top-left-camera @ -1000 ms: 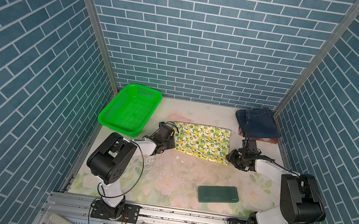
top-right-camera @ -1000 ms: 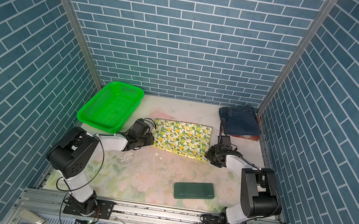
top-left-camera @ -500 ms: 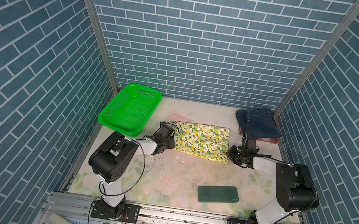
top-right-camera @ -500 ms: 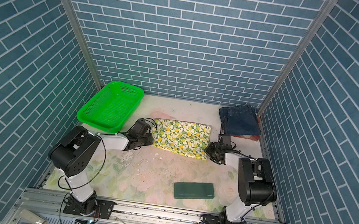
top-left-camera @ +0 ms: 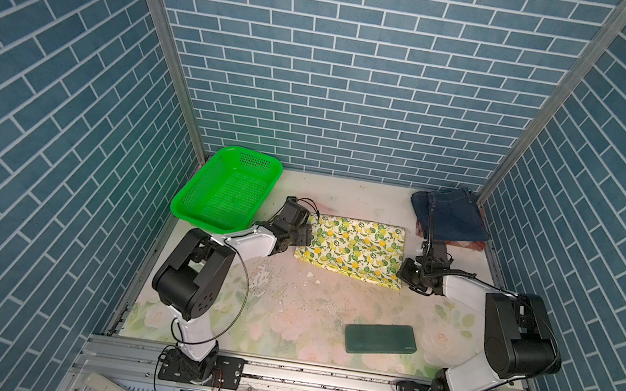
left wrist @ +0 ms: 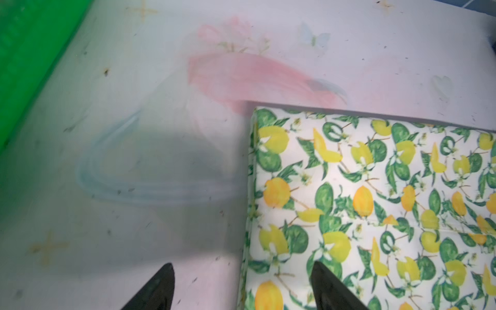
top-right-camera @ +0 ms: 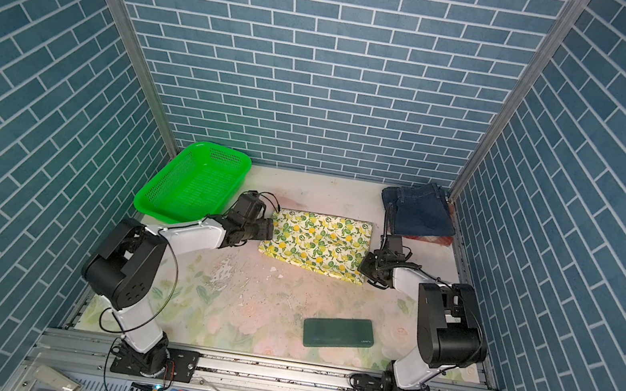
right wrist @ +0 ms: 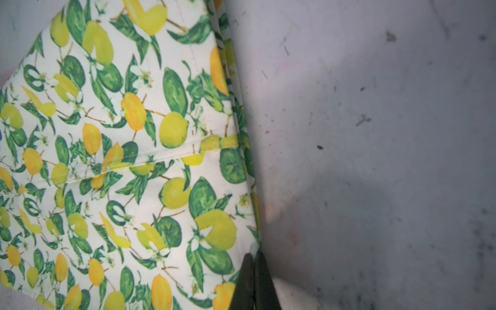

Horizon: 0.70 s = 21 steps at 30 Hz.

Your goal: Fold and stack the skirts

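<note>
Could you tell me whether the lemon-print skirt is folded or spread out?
Folded: the lemon-print skirt lies as a neat rectangle with layered edges.

In both top views we look steeply down from high above the near rail (top-left-camera: 317, 378) onto the whole table (top-left-camera: 306, 288), facing the back brick wall (top-left-camera: 345, 83), the two pictures nearly alike. Our wrist cameras sit low and very close behind the left gripper (left wrist: 241, 264) and the right gripper (right wrist: 253, 255), sharing the lemon-print skirt (left wrist: 375, 201) from opposite ends; it lies mid-frame in both top views.
</note>
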Available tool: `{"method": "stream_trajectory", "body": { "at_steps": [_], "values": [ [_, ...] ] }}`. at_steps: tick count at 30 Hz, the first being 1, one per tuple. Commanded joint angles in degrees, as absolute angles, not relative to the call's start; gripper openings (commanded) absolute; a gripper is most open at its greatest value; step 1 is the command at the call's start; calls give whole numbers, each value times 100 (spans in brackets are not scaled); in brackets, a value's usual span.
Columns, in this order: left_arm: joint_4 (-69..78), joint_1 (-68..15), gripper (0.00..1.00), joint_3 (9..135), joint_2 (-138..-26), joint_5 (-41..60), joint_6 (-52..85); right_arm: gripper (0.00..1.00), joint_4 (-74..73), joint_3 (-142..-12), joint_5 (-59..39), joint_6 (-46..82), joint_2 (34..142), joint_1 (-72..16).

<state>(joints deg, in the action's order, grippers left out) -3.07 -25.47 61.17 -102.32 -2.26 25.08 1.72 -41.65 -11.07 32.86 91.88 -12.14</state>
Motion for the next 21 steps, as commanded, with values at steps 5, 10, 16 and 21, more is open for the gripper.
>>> {"method": "stream_trajectory", "body": {
  "at_steps": [5, 10, 16, 21],
  "values": [
    [-888, -2323, 81, 6913, -11134, 1028, 1927, 0, 640, -4120, -927, 2868, 9101, -1222],
    [-1349, -2289, 79, 7235, -11494, 926, 1899, 0, 847, -4214, -814, 2678, 9035, -1222],
    [-1730, -2276, 70, 7498, -11845, 1159, 1831, 0, 894, -4245, -768, 2584, 9024, -1222],
    [-1927, -2278, 63, 7567, -12055, 1483, 1771, 0, 888, -4263, -805, 2540, 9026, -1222]
  ]
}}
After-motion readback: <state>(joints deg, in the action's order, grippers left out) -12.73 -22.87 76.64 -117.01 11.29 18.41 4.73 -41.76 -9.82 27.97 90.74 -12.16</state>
